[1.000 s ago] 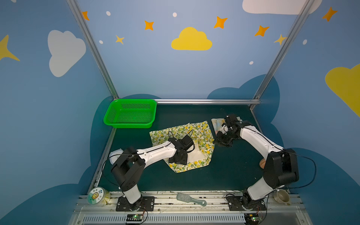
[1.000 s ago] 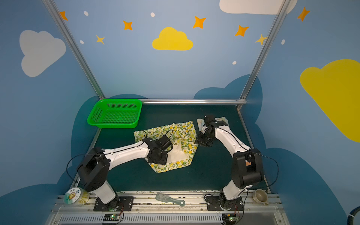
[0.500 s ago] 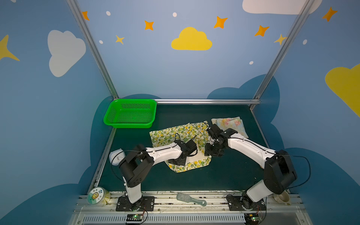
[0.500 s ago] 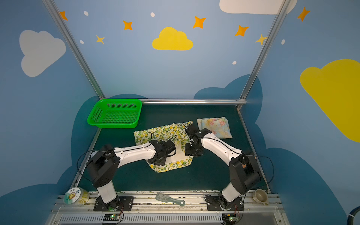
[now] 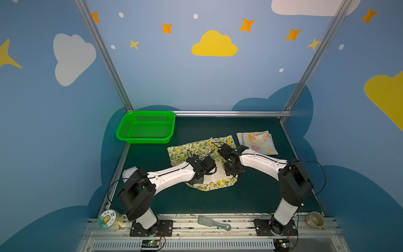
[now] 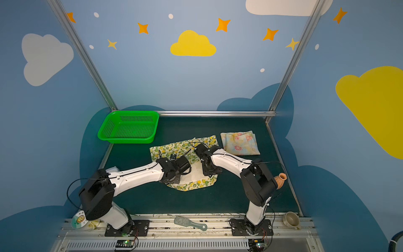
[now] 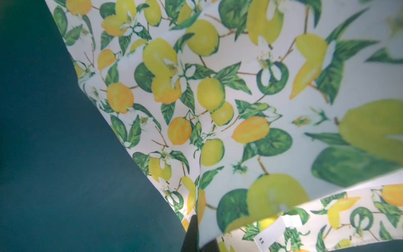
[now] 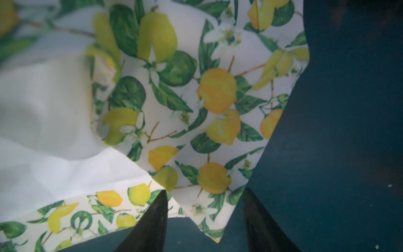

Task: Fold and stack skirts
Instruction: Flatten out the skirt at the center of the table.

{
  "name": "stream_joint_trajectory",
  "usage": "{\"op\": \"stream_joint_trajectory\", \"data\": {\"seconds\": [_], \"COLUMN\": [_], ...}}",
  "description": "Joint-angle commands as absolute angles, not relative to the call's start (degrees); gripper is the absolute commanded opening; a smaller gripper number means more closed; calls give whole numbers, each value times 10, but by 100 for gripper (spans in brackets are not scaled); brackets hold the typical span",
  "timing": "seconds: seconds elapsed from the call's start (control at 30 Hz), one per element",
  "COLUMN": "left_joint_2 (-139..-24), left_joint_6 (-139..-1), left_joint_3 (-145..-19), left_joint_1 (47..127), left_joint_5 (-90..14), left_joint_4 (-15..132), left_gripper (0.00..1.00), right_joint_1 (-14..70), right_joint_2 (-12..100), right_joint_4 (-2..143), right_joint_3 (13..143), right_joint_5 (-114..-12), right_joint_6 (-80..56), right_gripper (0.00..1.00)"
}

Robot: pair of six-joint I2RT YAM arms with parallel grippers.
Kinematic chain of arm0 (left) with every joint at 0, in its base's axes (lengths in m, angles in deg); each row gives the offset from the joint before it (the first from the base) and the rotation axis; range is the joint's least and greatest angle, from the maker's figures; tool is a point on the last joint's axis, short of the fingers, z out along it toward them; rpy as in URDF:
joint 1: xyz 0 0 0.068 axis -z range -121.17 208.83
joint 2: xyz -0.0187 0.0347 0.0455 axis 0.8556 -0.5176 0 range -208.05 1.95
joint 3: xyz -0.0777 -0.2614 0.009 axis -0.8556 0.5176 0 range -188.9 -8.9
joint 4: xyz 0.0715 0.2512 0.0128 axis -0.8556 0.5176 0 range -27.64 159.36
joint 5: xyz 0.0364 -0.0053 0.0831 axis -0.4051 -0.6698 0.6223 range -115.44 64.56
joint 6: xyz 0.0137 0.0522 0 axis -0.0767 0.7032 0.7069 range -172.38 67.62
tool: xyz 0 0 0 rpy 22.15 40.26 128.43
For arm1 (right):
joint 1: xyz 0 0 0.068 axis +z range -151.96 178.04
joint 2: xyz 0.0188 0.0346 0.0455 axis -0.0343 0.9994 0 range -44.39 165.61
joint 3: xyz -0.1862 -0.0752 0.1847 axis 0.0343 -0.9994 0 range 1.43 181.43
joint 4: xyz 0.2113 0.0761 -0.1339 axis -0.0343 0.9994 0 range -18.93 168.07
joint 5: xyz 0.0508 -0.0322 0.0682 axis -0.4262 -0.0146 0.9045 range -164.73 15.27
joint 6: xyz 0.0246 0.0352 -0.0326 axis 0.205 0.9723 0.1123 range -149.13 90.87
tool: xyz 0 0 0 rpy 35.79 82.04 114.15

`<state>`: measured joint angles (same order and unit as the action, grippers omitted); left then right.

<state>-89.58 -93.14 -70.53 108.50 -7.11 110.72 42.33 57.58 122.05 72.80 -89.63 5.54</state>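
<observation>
Across the dark green table (image 5: 250, 196), the lemon skirt (image 5: 197, 146) lay spread and rumpled at centre, not yet folded, its white lining showing. Toward 2 o'clock the pastel floral skirt (image 5: 257, 141) sat folded flat, just beside it rather than on it, so 1 of 2 looked done, with folding and stacking left. The left gripper (image 7: 193, 229) pinched the lemon skirt's hem near 7 o'clock. The right gripper (image 8: 205, 194) stood spread astride a corner near 4 o'clock, gripping nothing.
</observation>
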Motion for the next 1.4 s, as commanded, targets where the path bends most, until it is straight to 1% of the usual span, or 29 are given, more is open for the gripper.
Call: {"op": "stream_joint_trajectory", "data": {"seconds": [0.0,0.13,0.57,0.7,0.8,0.83,0.9,0.93,1.1,1.13,1.23,1.37], "left_joint_2": [-872,-848,-792,-784,-780,-779,-778,-776,-774,-773,-774,-764], "left_joint_6": [-952,-956,-958,-959,-960,-960,-960,-959,-960,-960,-958,-956], "left_joint_3": [-696,-686,-656,-652,-650,-649,-648,-646,-644,-643,-646,-655], "left_joint_1": [1074,1058,1012,1005,1004,1004,1003,1003,1001,999,997,985], "left_joint_5": [-66,-80,-103,-108,-111,-110,-110,-111,-109,-109,-107,-90], "left_joint_4": [1122,1117,1112,1111,1110,1110,1110,1109,1109,1108,1114,1126], "left_gripper": [4,4,4,4,4,4,4,4,4,4,4,4], "right_joint_1": [428,434,440,440,439,438,437,436,424,422,413,386], "right_joint_2": [603,602,569,573,572,573,576,578,583,581,562,500], "right_joint_4": [1244,1244,1238,1237,1228,1227,1222,1221,1219,1219,1227,1245], "right_joint_3": [740,729,662,652,647,647,648,648,652,653,656,664], "right_joint_5": [-934,-934,-892,-886,-880,-880,-881,-881,-879,-875,-856,-806], "right_joint_6": [70,71,81,80,78,79,77,73,62,60,54,38], "right_gripper": [52,52,57,55,49,46,36,29,2,0,0,0]}}
